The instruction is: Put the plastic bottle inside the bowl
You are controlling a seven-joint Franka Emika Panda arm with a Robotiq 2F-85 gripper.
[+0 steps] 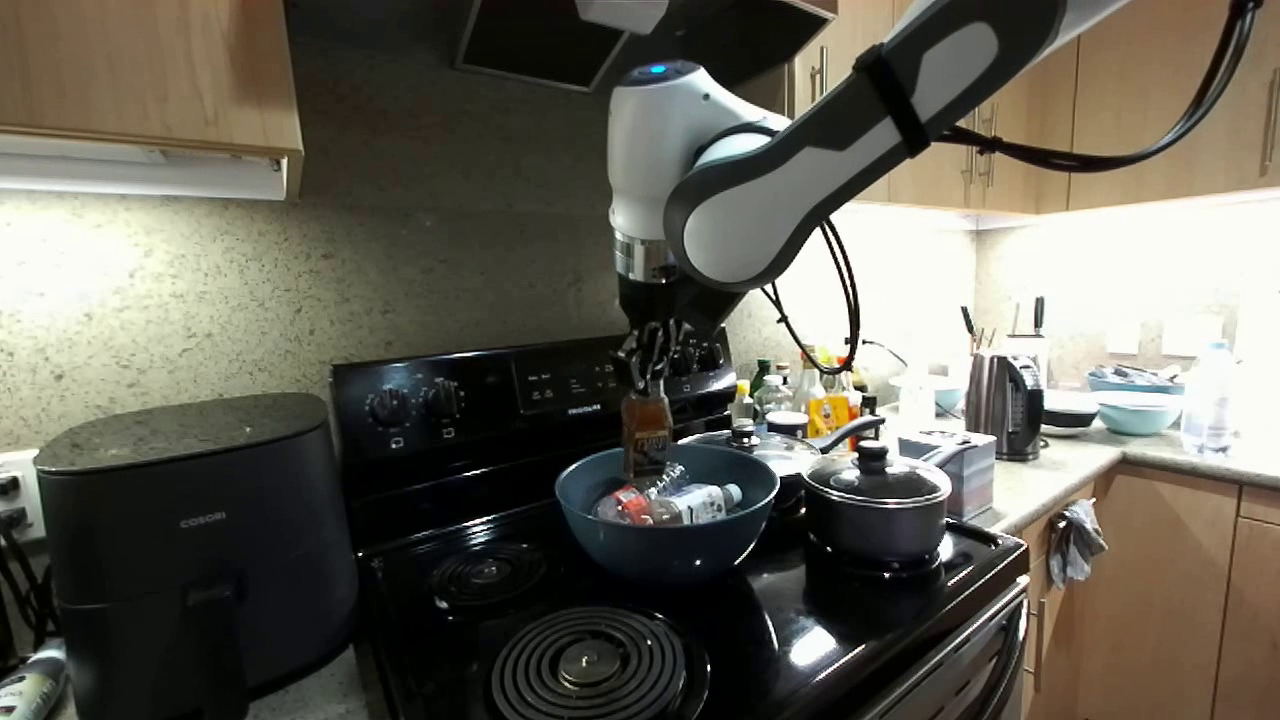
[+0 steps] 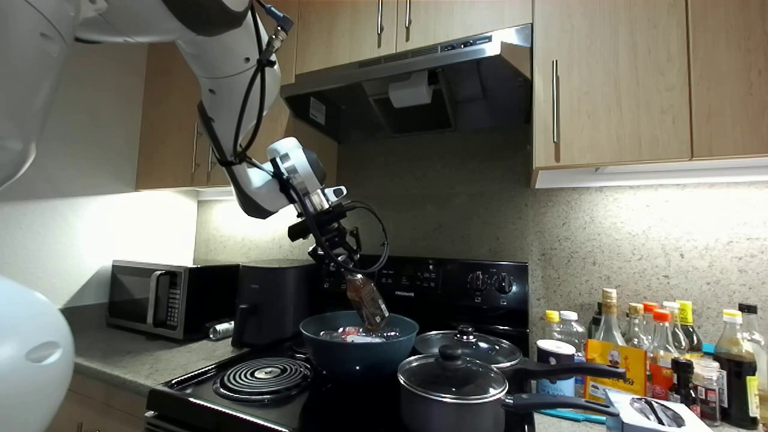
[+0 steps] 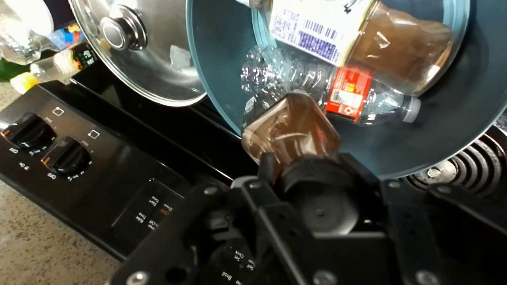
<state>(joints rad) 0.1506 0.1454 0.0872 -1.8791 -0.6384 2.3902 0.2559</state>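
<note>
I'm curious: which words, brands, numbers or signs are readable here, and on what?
"COSORI": dark rounded air fryer.
"FRIGIDAIRE": glossy black stove control panel.
"OFF": beside two round black stove knobs.
Square symbols: near those knobs.
"Start Time": panel.
"Bake Time": panel.
"Set Clock": panel.
"Broil": panel.
"NATURAL", faint: white-lidded cylindrical canister.
Too small or blurred: labels on the amber-brown plastic bottle, clear red-labelled bottle and yellow package; all other print.
</note>
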